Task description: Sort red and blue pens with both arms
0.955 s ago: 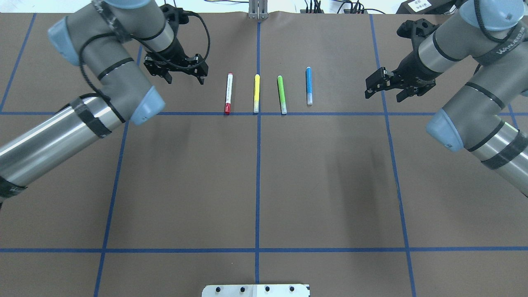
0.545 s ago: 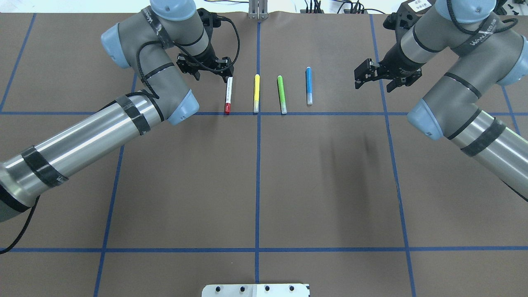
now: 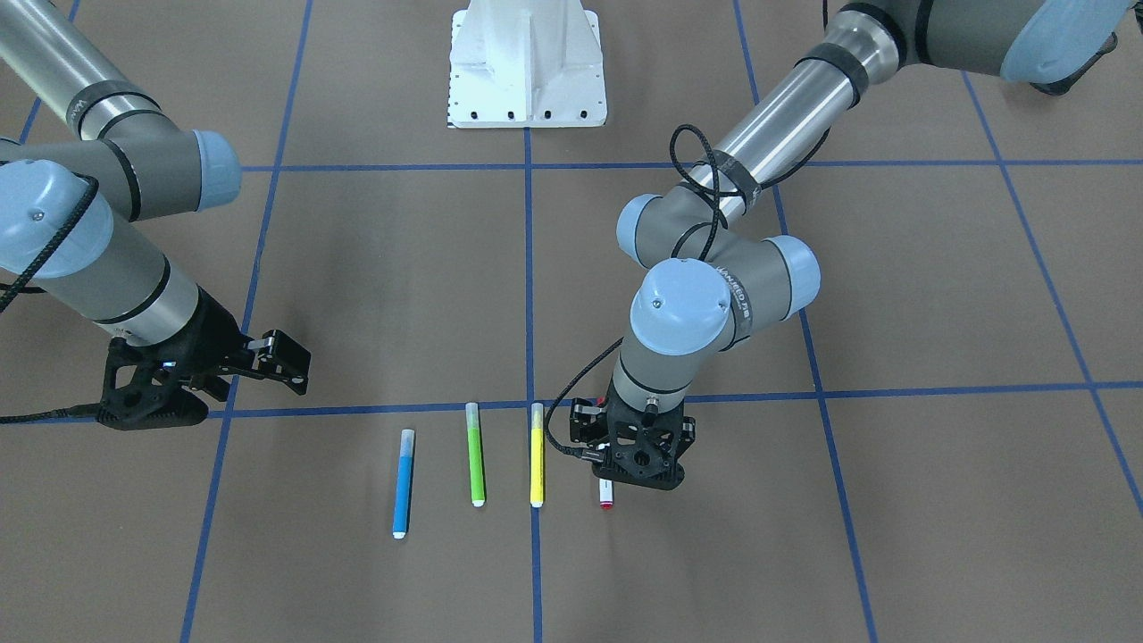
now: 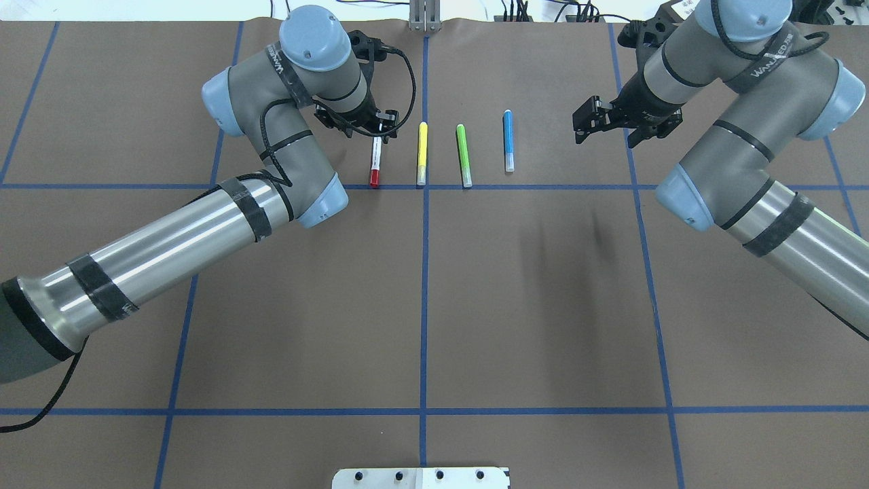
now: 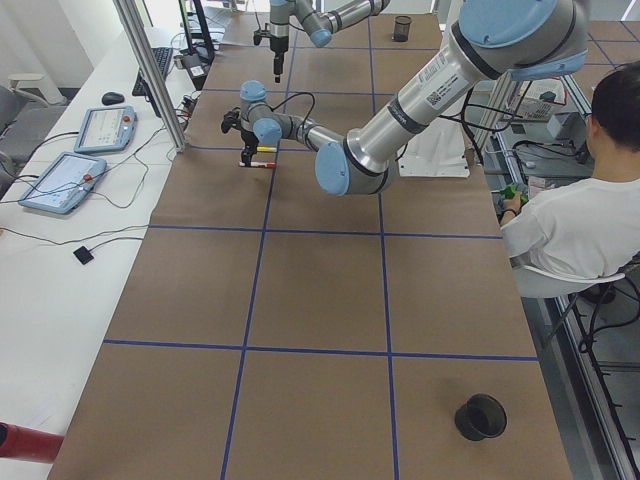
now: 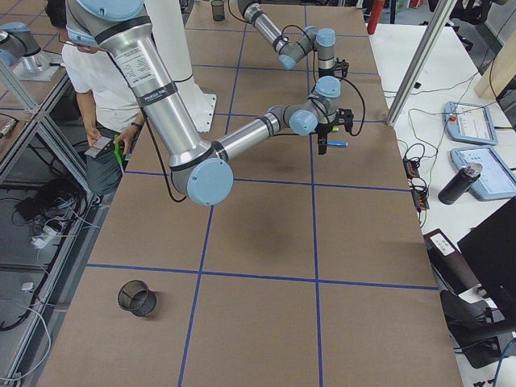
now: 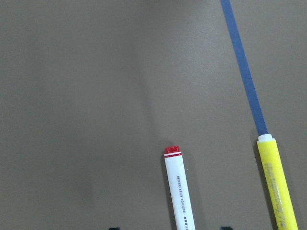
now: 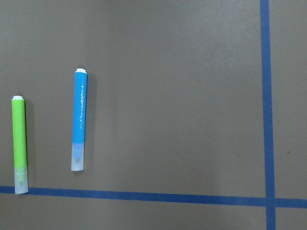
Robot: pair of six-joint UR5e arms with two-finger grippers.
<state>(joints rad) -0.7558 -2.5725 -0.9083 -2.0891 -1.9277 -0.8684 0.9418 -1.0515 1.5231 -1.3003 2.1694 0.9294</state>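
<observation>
Marker with white barrel and red cap (image 4: 375,161) directly beneath open, empty black left gripper (image 4: 371,134), barrel crossing its finger gap; blue-barrelled clear-capped marker (image 4: 508,139) well apart, off to the side of open, empty black right gripper (image 4: 604,138).

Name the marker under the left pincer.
The white marker with the red cap, at the row's end: the left pincer hangs over its far end. The yellow marker, the green marker and the blue marker lie uncovered.

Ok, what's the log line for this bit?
left end effector open over red pen | right end effector open, apart from blue pen
</observation>
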